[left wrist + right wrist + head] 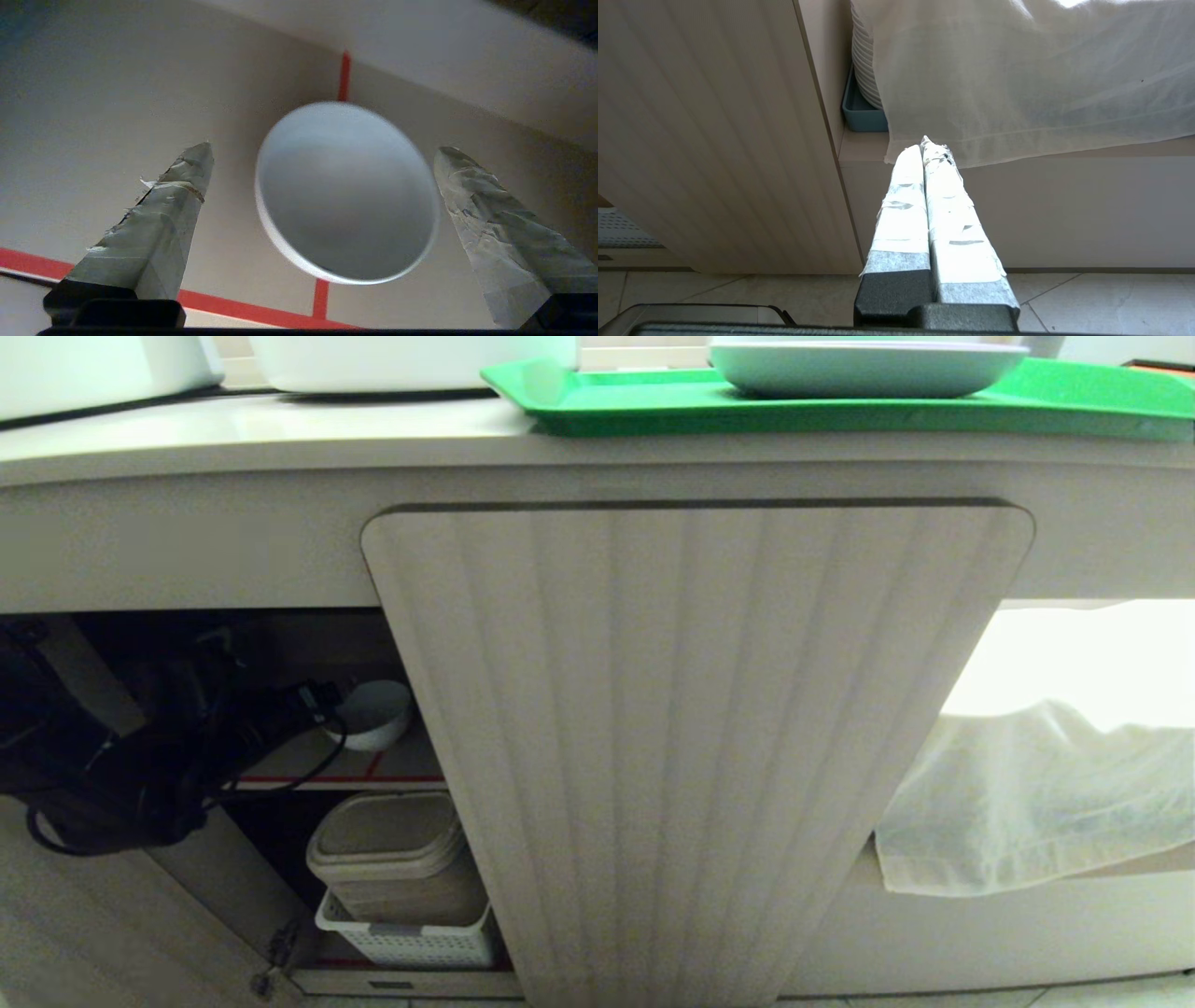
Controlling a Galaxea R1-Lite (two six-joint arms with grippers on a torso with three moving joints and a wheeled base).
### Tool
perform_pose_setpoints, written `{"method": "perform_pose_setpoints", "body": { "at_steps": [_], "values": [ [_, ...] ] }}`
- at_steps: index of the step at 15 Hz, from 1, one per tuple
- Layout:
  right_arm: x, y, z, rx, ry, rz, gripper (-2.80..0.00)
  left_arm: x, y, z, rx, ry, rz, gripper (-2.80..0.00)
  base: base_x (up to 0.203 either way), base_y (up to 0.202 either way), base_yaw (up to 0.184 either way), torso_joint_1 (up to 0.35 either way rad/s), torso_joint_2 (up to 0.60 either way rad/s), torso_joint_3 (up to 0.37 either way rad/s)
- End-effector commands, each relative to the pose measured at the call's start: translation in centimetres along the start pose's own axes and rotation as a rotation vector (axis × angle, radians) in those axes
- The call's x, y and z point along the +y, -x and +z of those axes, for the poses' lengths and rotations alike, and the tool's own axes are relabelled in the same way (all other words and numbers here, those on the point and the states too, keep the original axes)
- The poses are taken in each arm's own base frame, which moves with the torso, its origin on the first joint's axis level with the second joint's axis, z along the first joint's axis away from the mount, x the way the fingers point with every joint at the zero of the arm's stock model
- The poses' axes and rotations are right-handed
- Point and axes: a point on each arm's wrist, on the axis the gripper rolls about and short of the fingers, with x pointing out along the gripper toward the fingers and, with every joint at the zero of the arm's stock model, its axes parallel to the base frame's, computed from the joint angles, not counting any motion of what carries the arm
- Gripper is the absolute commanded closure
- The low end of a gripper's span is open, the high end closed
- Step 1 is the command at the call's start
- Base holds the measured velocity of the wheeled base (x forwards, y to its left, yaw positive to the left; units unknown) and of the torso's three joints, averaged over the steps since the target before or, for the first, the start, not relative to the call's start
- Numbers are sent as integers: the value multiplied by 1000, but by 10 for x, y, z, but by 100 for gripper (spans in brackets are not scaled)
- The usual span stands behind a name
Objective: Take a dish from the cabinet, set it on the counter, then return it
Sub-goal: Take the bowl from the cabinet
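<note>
**Bowl ahead, ready to take**

Inside the cabinet [691, 737], on its red-taped shelf [93, 140], the dish [345, 191] sits just ahead between my left tool's [322, 158] wide-spread fingers. Glossy, rigid, likely slippery and breakable: I'd pinch its rim. My right tool [931, 147] rests closed, empty.

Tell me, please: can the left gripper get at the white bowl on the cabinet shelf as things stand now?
Probably yes. The left gripper is inside the open cabinet, its fingers spread on either side of the bowl, and nothing stands between them.
</note>
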Motion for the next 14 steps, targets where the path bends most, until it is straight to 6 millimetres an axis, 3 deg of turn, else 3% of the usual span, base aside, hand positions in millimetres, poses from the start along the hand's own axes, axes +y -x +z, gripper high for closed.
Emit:
{"method": "perform_pose_setpoints", "body": {
  "at_steps": [1, 14],
  "values": [
    [0, 0, 0, 0, -1, 0, 0, 1, -5, 1, 6, 5, 4, -280, 0, 0, 0, 0, 0, 0],
    [0, 0, 0, 0, -1, 0, 0, 0, -16, 16, 157, 35, 1, -280, 0, 0, 0, 0, 0, 0]
  ]
}}
